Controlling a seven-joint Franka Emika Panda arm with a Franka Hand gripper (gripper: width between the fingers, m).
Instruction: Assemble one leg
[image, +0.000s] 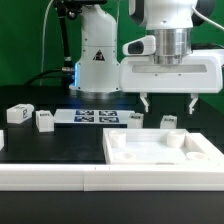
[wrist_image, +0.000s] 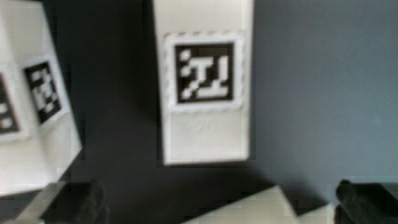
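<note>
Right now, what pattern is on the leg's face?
Black-and-white square tag on white leg; clearest in wrist view.

Leg (wrist_image: 201, 125) up close: smooth white plastic, matt, no shine. Its tag (wrist_image: 201, 72) looks printed, flat black on white. The table (image: 60, 140) reads matt black. The big tray (image: 160, 152) is smooth white plastic with a dull finish. The arm casing (image: 170, 72) is glossy white plastic, catching light.

Bright, even light (wrist view blurred)
</note>
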